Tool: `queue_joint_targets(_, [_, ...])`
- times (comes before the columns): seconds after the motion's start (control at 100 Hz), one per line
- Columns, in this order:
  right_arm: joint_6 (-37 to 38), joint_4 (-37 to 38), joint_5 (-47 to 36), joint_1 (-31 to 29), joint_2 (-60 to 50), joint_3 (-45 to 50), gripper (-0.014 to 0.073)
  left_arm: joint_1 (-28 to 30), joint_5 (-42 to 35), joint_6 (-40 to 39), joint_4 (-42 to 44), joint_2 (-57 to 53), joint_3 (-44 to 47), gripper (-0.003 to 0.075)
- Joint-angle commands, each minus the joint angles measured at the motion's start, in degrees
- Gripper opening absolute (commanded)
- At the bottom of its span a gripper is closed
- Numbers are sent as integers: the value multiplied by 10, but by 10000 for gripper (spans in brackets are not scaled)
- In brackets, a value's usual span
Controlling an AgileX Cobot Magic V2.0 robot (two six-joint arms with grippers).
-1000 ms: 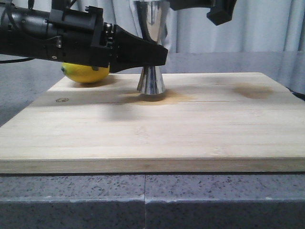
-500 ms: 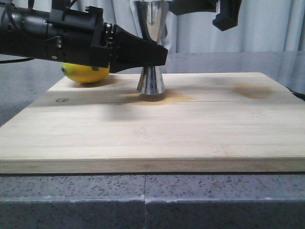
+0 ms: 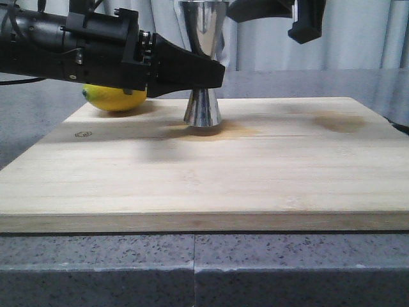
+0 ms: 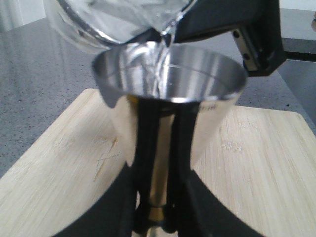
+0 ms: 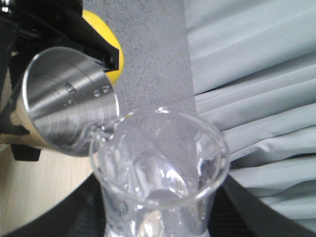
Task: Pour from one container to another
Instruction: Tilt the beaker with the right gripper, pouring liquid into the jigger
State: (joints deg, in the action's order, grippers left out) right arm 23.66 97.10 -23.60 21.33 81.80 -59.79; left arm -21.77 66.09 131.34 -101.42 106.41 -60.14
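The steel jigger (image 3: 202, 107) stands on the wooden board (image 3: 211, 173), and my left gripper (image 3: 206, 78) is shut on its narrow gold-banded waist. In the left wrist view the black fingers (image 4: 143, 163) clamp the stem under the jigger's wide cup (image 4: 197, 81). The clear glass beaker (image 4: 113, 19) is tilted over that cup, and a thin stream of clear liquid (image 4: 160, 59) runs from its lip into it. My right gripper (image 5: 158, 224) is shut on the beaker (image 5: 158, 163), whose lip rests at the rim of the jigger (image 5: 64, 103). The right gripper (image 3: 305, 19) sits high at the frame's top edge.
A yellow lemon (image 3: 114, 97) lies on the board's far left corner, behind the left arm (image 3: 70, 48). A damp stain (image 3: 339, 121) marks the board at the far right. The board rests on a grey speckled counter (image 3: 192, 268), with pale curtains (image 5: 256, 74) behind.
The right gripper has shifted slightly right and down at the top of the front view. The left gripper and the jigger have not moved.
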Motion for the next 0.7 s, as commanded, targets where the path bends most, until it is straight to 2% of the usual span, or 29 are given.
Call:
queue_joint_targets(0.0, [-7,-14,4,1,-24,-20,289,-5,67,-4,-47,-22,-16,-19])
queue_joint_targets(0.54, [-32,-9,12,14,-24,-21,289,-5,67,-4,-47,-22,-16,-19])
queue_joint_targets(0.69, [-32,-6,48,23,-24,-21,289,-5,67,-4,-47,-22,-16,-19])
